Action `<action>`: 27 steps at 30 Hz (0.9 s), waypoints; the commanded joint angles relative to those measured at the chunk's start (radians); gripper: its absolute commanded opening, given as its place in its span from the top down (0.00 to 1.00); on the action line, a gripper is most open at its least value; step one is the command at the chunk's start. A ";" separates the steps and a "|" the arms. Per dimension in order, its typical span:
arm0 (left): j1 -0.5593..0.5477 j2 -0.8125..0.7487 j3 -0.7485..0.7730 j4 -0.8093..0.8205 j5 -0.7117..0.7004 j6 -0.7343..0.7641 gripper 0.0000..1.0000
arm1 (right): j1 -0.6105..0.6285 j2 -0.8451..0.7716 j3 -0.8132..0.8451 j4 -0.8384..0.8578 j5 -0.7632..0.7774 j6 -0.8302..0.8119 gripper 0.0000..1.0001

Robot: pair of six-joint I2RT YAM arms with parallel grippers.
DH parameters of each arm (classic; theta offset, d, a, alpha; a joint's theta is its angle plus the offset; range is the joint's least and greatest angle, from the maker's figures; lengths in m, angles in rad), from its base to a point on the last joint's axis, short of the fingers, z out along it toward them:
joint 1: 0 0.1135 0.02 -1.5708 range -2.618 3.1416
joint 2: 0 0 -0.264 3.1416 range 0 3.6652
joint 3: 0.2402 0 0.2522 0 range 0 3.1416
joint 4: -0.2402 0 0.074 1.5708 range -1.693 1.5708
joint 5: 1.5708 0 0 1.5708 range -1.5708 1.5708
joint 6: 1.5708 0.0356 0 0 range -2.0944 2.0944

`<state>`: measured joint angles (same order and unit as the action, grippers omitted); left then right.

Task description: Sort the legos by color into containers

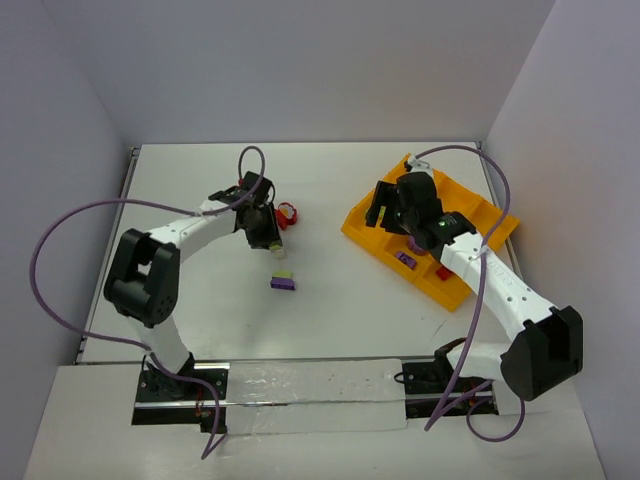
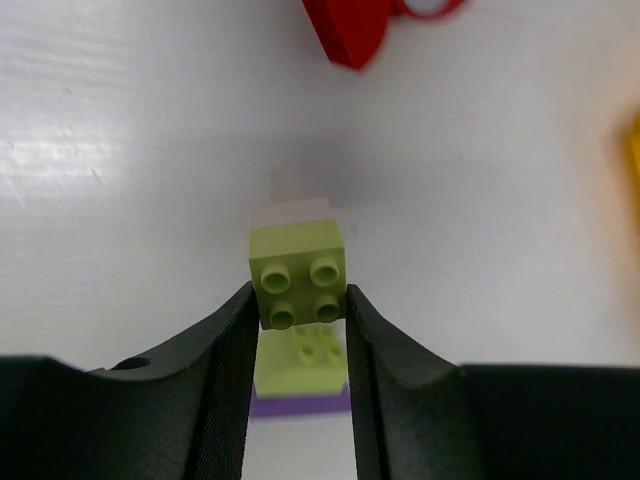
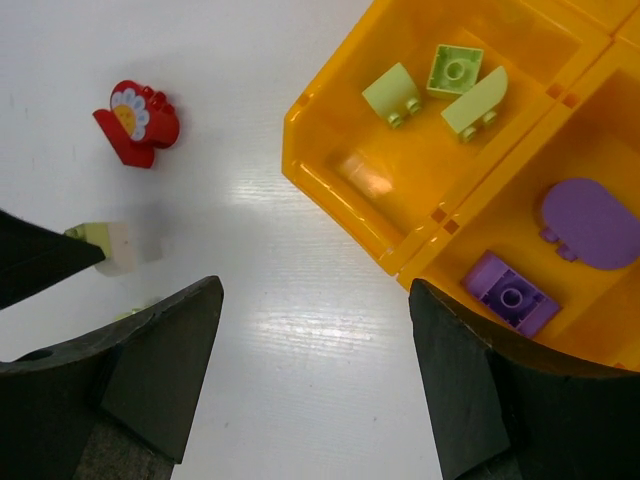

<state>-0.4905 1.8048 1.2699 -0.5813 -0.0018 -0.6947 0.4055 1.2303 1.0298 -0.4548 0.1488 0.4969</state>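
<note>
My left gripper [image 2: 298,296] is shut on a pale yellow-green brick [image 2: 298,272] and holds it above the table. A clump of a yellow-green brick on a purple brick [image 2: 300,378] lies below it, also seen in the top view [image 1: 283,281]. A red brick with a flower [image 1: 288,212] lies just right of the left gripper [image 1: 272,244]. My right gripper [image 3: 315,335] is open and empty at the left edge of the orange-yellow tray [image 3: 330,195]. One compartment holds three yellow-green bricks [image 3: 455,70]. The adjoining one holds purple bricks [image 3: 510,292].
The tray [image 1: 362,222] sits at the right of the table, turned at an angle, with a red brick [image 1: 443,272] in a near compartment. The red flower brick [image 3: 138,122] and the left gripper's held brick [image 3: 118,246] show in the right wrist view.
</note>
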 commanded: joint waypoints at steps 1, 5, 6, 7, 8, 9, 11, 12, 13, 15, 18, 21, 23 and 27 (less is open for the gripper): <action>0.023 -0.188 -0.094 0.159 0.273 0.071 1.00 | 0.032 0.024 0.058 0.062 -0.116 -0.073 0.18; 0.040 -0.237 -0.126 0.250 0.457 0.055 1.00 | 0.088 0.066 0.105 0.058 -0.257 -0.157 0.18; 0.040 -0.237 -0.115 0.250 0.468 0.047 1.00 | 0.117 0.088 0.122 0.048 -0.278 -0.173 0.18; 0.042 -0.236 -0.102 0.248 0.480 0.039 1.00 | 0.146 0.107 0.139 0.040 -0.300 -0.186 0.18; 0.043 -0.234 -0.092 0.246 0.498 0.031 1.00 | 0.175 0.124 0.154 0.042 -0.320 -0.193 0.18; 0.044 -0.232 -0.084 0.245 0.514 0.023 1.00 | 0.193 0.139 0.164 0.048 -0.339 -0.196 0.18; 0.046 -0.235 -0.076 0.269 0.543 0.002 1.00 | 0.219 0.159 0.164 0.087 -0.390 -0.186 0.18; 0.048 -0.237 -0.075 0.280 0.560 -0.010 1.00 | 0.229 0.166 0.161 0.113 -0.417 -0.176 0.18; 0.050 -0.238 -0.078 0.287 0.578 -0.023 1.00 | 0.230 0.170 0.155 0.143 -0.443 -0.161 0.18; 0.053 -0.241 -0.085 0.318 0.618 -0.052 1.00 | 0.232 0.183 0.154 0.187 -0.469 -0.139 0.19; 0.060 -0.247 -0.101 0.364 0.659 -0.092 1.00 | 0.236 0.199 0.150 0.228 -0.473 -0.123 0.20; 0.066 -0.251 -0.103 0.384 0.665 -0.109 1.00 | 0.236 0.216 0.148 0.232 -0.480 -0.119 0.22; 0.067 -0.252 -0.099 0.381 0.661 -0.113 1.00 | 0.238 0.218 0.138 0.242 -0.476 -0.111 0.22; 0.074 -0.257 -0.104 0.408 0.679 -0.136 1.00 | 0.236 0.212 0.107 0.264 -0.411 -0.078 0.24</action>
<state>-0.4290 1.5837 1.1507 -0.2555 0.6220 -0.7905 0.6392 1.4483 1.1522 -0.2700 -0.3039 0.3824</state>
